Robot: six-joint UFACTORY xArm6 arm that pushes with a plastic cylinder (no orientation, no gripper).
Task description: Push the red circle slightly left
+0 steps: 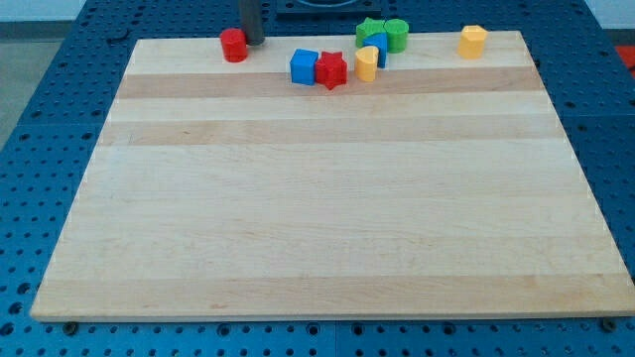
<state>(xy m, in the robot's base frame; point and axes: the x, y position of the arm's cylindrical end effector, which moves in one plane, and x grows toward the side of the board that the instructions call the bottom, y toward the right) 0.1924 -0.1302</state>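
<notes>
The red circle stands near the top edge of the wooden board, left of centre. My tip is just to the right of the red circle, close to it or touching; the rod comes down from the view's top. To the right lie a blue cube and a red star side by side.
Further right are a yellow block, a blue block partly hidden behind it, a green star and a green block near the top edge. A yellow block stands alone at the top right.
</notes>
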